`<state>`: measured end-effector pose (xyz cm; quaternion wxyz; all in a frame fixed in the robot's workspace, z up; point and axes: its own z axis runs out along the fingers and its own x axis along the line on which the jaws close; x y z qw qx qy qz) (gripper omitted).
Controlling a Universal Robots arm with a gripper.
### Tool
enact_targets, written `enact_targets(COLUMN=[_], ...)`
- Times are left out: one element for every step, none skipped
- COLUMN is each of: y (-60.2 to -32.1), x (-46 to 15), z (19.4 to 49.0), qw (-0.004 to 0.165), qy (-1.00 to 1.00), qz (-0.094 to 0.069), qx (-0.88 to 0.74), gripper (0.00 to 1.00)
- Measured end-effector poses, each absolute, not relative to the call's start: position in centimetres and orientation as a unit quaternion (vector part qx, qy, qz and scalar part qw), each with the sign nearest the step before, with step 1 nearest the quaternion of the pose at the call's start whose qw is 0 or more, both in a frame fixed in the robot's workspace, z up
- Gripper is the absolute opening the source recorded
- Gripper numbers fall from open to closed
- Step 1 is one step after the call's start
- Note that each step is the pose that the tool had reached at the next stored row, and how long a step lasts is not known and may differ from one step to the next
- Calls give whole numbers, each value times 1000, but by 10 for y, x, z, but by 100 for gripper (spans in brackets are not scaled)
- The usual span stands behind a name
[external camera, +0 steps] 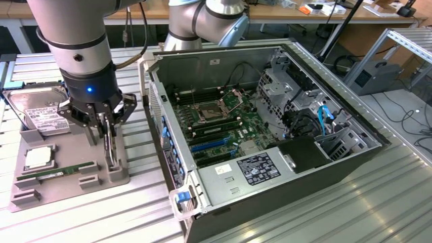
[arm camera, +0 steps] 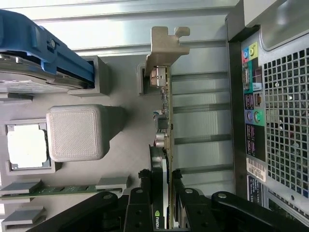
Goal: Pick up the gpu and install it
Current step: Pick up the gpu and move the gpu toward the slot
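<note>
Gpu (arm camera: pixel 167 111) stands on edge in the gray holder (external camera: pixel 68 195), directly beneath my gripper (arm camera: pixel 169 179). I judge the fingers clamped across its faces, with its long axis crosswise to their closing line.

The arm (external camera: pixel 71 30) was smooth silver-grey tube, thick and round, with a dark band ringing it and one small black dot (external camera: pixel 79 57) set in the metal. Below that came a black wrist section (external camera: pixel 91 81), and there, a little blue light (external camera: pixel 88 90) glowed on its face. A black cable (external camera: pixel 143 30) ran alongside. Behind, another joint (external camera: pixel 219 20) showed silver with a pale blue-grey cap. The gripper (external camera: pixel 108 154) was black throughout, built of jointed link bars with round pivot pins (arm camera: pixel 221 195) at the knuckles, and its fingers (arm camera: pixel 138 208) were flat, matte and narrow.
</note>
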<state>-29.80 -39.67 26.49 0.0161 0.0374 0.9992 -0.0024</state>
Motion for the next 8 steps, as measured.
enact_targets(y=[-397,-397,-397,-397,-397,-397,-397,-397], x=[-298,-298,-298,-298,-298,-298,-298,-298], z=[266,266,267,268,268,268,269,270], qw=[16,16,16,16,16,16,16,16], qy=[999,999,999,999,999,999,999,999], qz=[-2,-2,-2,-2,-2,-2,-2,-2], qx=[37,37,37,37,37,37,37,37], gripper=[27,27,27,27,27,27,27,27])
